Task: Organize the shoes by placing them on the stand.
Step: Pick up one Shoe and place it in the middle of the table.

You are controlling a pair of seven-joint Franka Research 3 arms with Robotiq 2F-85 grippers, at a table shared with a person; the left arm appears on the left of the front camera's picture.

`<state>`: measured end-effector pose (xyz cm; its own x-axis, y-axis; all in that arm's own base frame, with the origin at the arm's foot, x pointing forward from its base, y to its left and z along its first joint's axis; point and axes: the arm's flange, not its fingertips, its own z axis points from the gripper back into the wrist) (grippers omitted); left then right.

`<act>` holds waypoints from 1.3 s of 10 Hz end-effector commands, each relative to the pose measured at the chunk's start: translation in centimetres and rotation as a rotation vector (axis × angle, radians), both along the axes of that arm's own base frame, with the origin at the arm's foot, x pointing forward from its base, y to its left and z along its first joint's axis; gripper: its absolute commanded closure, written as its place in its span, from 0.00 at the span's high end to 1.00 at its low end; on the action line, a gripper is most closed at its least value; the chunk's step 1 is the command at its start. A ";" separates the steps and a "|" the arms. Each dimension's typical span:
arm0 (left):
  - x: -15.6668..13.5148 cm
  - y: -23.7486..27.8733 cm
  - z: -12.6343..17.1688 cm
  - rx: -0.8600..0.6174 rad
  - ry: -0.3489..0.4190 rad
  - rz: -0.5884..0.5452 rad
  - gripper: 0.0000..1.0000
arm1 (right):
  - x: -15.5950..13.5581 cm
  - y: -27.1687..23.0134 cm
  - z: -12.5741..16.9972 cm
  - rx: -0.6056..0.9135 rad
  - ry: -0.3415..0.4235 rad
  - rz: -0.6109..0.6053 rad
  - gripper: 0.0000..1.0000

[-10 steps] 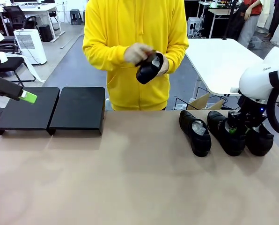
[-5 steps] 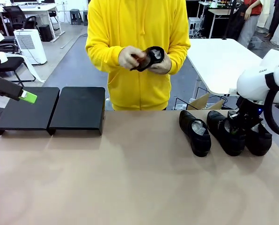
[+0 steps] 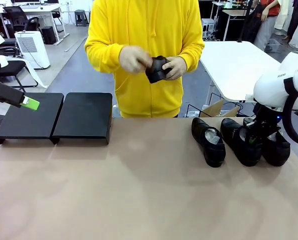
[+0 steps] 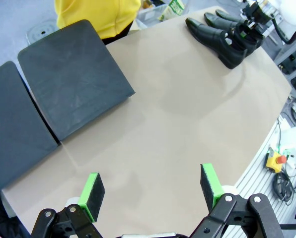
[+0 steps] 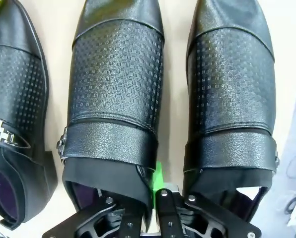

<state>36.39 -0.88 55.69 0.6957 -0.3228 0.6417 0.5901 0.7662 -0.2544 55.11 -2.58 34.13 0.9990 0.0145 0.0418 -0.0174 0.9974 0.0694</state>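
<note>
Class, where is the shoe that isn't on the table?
In the front view, the shoe is in the person's hands, beyond the table, up and left of the nearest tabletop shoe.

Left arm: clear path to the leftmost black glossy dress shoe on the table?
Probably yes, though it's a long reach. The open left gripper hangs by the matte-black stand; bare tan tabletop lies between it and that shoe. The right gripper is shut on the neighbouring shoe.

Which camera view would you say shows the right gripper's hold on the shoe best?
The right wrist view: close up, the right gripper is shut on the middle shoe at its collar. The front view shows it small and partly hidden; the left wrist view, tiny and far off.
</note>
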 end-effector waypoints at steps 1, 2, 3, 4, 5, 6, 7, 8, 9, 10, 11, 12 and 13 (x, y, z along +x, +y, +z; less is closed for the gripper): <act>0.0 0.1 0.1 -0.012 -0.009 -0.019 1.00 | -0.3 0.3 1.2 -0.055 0.001 -0.047 0.00; 0.0 0.1 0.1 -0.012 -0.009 -0.019 1.00 | -1.1 0.1 2.7 -0.065 -0.040 -0.062 0.00; 0.0 0.1 0.1 -0.012 -0.009 -0.019 1.00 | -1.9 0.2 4.4 -0.060 -0.095 -0.064 0.00; 0.0 0.1 0.1 -0.012 -0.009 -0.019 1.00 | -2.7 0.2 6.0 -0.053 -0.149 -0.070 0.00; 0.0 0.1 0.1 -0.012 -0.009 -0.019 1.00 | -3.3 0.2 7.4 -0.023 -0.176 -0.063 0.00; 0.0 0.1 0.1 -0.012 -0.009 -0.019 1.00 | -4.5 0.5 8.8 0.036 -0.163 -0.042 0.00; 0.0 0.1 0.1 -0.012 -0.009 -0.019 1.00 | -6.2 1.0 10.3 0.088 -0.120 -0.011 0.00; 0.0 0.1 0.1 -0.012 -0.009 -0.019 1.00 | -8.5 1.7 11.8 0.109 -0.063 -0.011 0.00; 0.0 0.1 0.1 -0.012 -0.009 -0.019 1.00 | -10.8 2.4 13.2 0.112 -0.078 0.001 0.00; 0.0 0.1 0.1 -0.012 -0.009 -0.019 1.00 | -12.0 2.1 14.9 0.131 -0.120 0.061 0.00; 0.0 0.1 0.1 -0.012 -0.009 -0.019 1.00 | -8.3 2.0 11.7 0.081 -0.079 -0.024 0.00; 0.0 0.1 0.1 -0.012 -0.009 -0.019 1.00 | -8.3 2.0 11.7 0.081 -0.079 -0.024 0.00; 0.0 0.1 0.1 -0.012 -0.009 -0.019 1.00 | -8.3 2.0 11.7 0.081 -0.079 -0.024 0.00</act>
<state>36.40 -0.86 55.69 0.6960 -0.3226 0.6415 0.5897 0.7666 -0.2543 45.27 -0.49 45.79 0.9945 -0.0015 0.1046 -0.0155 0.9868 0.1614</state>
